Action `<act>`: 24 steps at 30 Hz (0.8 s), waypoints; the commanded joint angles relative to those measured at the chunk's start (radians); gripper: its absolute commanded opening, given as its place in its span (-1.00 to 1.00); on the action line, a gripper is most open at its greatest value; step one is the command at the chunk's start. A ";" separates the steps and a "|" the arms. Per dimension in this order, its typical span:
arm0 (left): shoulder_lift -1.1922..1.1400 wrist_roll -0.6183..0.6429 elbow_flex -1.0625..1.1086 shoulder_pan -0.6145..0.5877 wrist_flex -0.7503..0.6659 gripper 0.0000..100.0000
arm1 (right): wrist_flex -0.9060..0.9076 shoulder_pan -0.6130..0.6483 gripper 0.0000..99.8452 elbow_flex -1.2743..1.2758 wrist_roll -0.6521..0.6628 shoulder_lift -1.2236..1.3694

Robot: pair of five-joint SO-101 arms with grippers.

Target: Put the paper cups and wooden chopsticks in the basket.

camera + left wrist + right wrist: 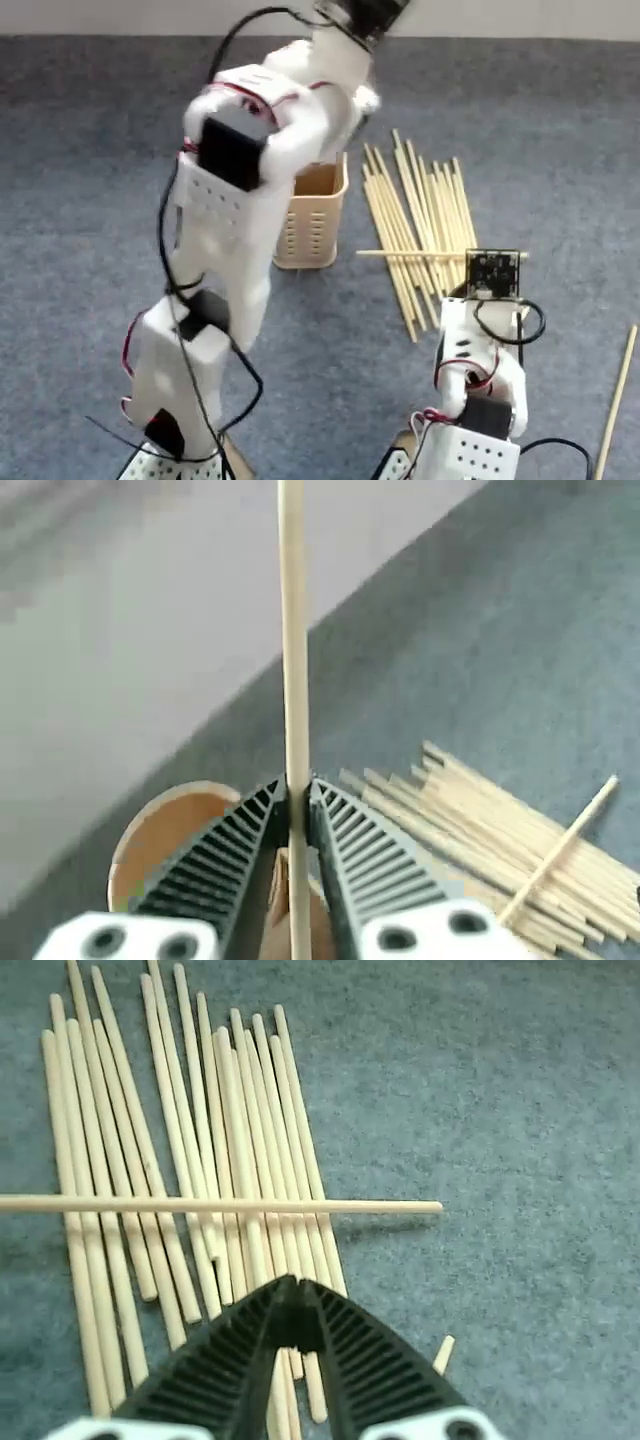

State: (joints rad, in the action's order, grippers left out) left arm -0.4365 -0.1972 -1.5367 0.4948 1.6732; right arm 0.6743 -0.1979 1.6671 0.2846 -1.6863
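A tan slotted basket [315,215] stands upright on the grey carpet. My left arm [250,160] stretches over it. In the left wrist view my left gripper [297,790] is shut on one wooden chopstick [292,630], held upright above the basket's rim [160,820]. A pile of several chopsticks [420,220] lies flat just to the right of the basket, with one chopstick [420,255] lying across it. My right gripper [295,1295] hangs low over the near end of that pile [200,1140], fingers shut with nothing visibly between them. The crosswise chopstick [220,1204] lies just beyond its tips.
A single stray chopstick [617,400] lies near the right edge of the carpet. Both arm bases stand at the front edge. Open carpet [90,200] stretches to the left of the basket. A pale floor strip [150,15] runs behind the carpet.
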 commanded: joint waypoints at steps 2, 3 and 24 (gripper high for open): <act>0.156 -0.032 -0.081 0.019 0.014 -1.00 | -0.054 0.010 -0.99 0.079 0.012 0.038; 0.234 0.011 -0.038 -0.018 0.092 -1.00 | -0.054 0.010 -0.99 0.079 0.012 0.038; 0.835 0.186 1.425 -0.186 -0.876 -0.99 | -0.051 0.028 -0.99 0.084 0.032 0.039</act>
State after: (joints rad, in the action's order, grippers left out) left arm 0.5240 -0.0376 0.0483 0.2708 0.8385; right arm 0.6375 -0.1749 1.6671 0.3015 -1.6510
